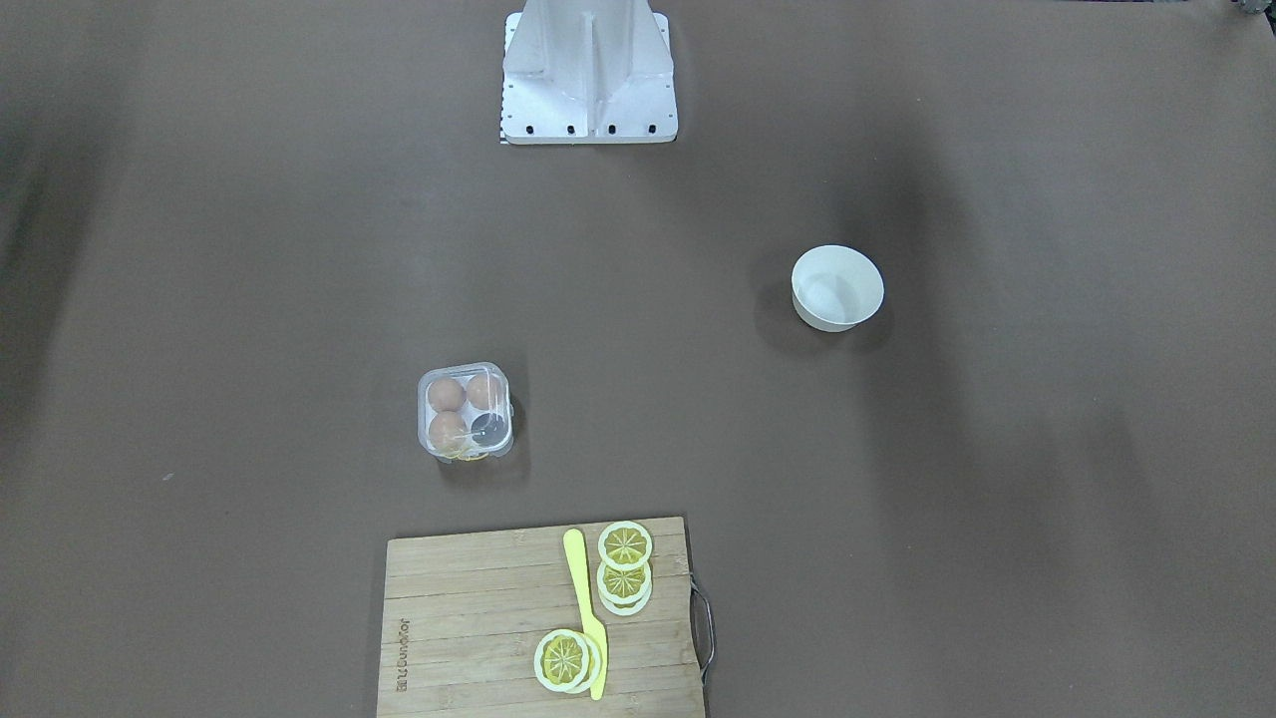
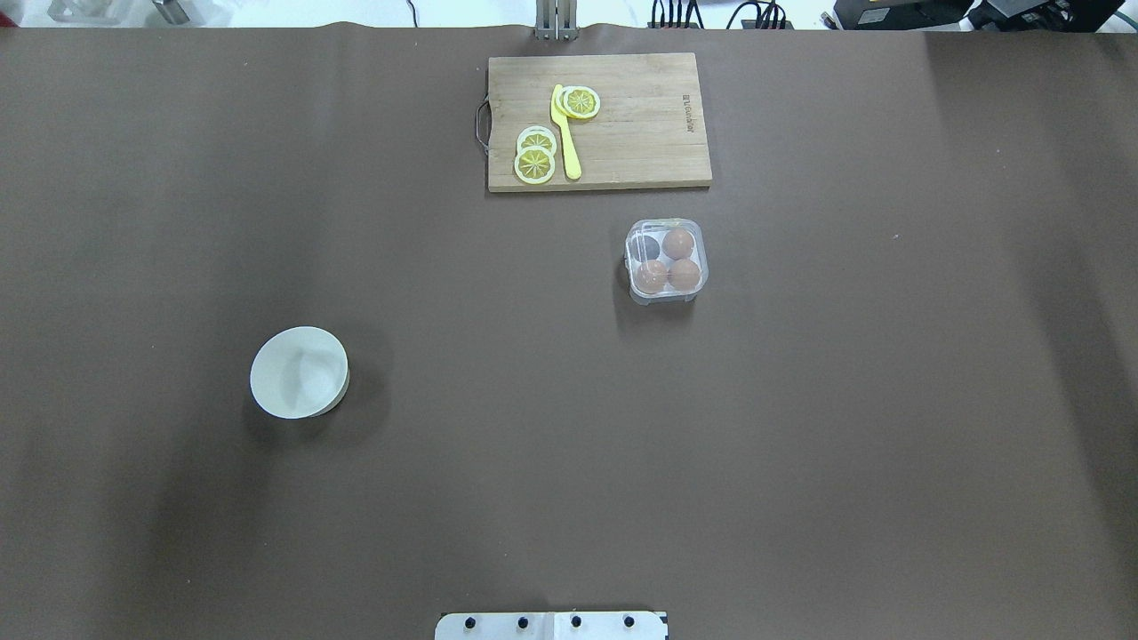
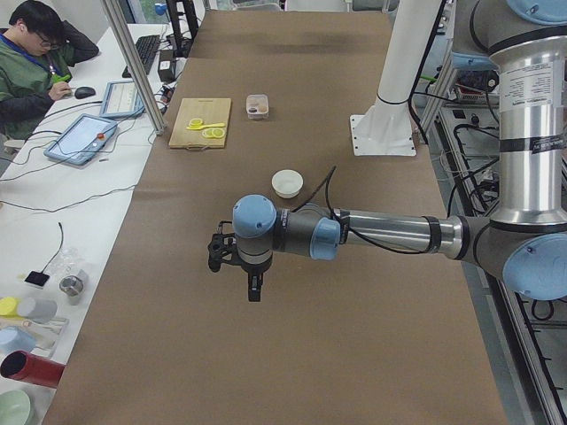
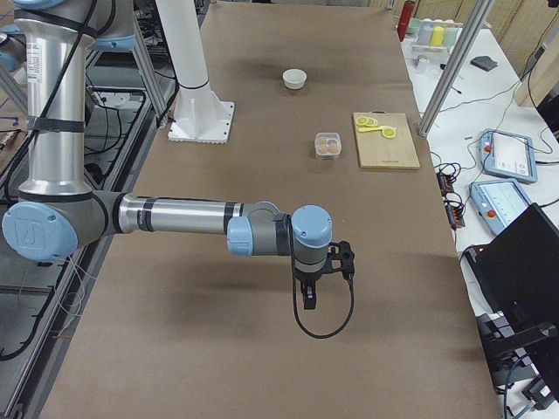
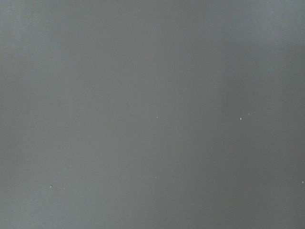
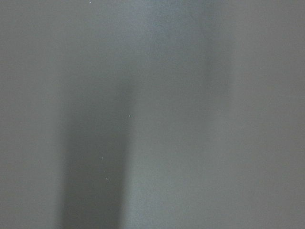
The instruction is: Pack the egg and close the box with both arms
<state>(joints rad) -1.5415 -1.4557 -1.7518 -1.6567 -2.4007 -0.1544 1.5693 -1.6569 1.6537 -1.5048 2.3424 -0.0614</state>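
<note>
**Table layout — box far right, bowl near left**

The stand (image 1: 588, 75) is bolted to the table (image 2: 800, 444) at the robot's edge, in the middle. The cutting board (image 2: 622, 133) lies opposite it, at the far edge. On the board the knife (image 2: 565, 133) runs front to back, with lemon slices (image 2: 534, 156) on its left and more on its right by its far end. The box (image 2: 666, 261) sits just in front of the board's right corner, not touching it. Eggs (image 2: 683, 274) fill three of its four cells — both near ones and the far right one. The bowl (image 2: 299, 372) stands on the robot's left, nearer the robot and well apart from the box. The left gripper (image 3: 252, 285) hangs over the table's left end and the right gripper (image 4: 307, 297) over its right end.
</note>
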